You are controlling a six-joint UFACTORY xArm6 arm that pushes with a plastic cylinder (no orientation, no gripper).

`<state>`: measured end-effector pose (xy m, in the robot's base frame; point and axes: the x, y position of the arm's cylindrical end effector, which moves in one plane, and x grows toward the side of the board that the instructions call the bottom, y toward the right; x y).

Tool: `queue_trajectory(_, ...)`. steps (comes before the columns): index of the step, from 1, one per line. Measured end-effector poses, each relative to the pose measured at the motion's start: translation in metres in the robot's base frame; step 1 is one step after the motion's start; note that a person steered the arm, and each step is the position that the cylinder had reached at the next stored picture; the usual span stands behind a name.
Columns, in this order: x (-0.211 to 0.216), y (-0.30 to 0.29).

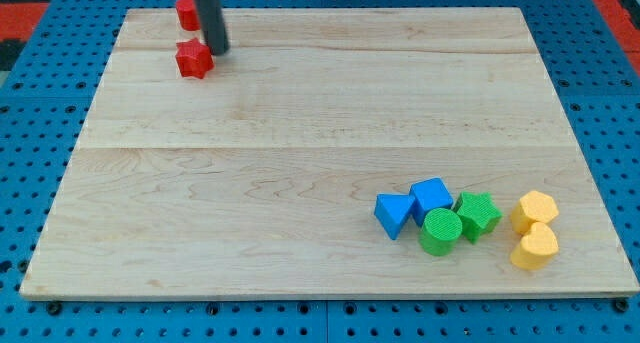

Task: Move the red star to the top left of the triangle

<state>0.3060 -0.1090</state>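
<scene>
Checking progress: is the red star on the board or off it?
On: the red star lies on the board, beside my tip.

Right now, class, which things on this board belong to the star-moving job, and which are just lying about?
Belong to the job:
red star
blue triangle
my tip, at the star's right

Lying about:
second red block
blue cube
green cylinder
green star
two yellow blocks

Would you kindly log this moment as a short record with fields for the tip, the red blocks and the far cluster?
tip: my tip touches the right side of the red star block
second red block: at the view's top, shape unclear, partly behind the rod
target: blue triangle block, view's lower right
cluster beside it: blue cube, green cylinder, green star, two yellow blocks
</scene>
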Motion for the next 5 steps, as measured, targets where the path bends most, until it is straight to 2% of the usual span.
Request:
queue_trajectory(1,-0.034,-0.029)
queue_trajectory(2,-0.059,-0.021)
queue_trajectory(3,-0.041,-0.083)
queue_trajectory(4,-0.039,-0.117)
queue_trajectory(5,-0.009,-0.108)
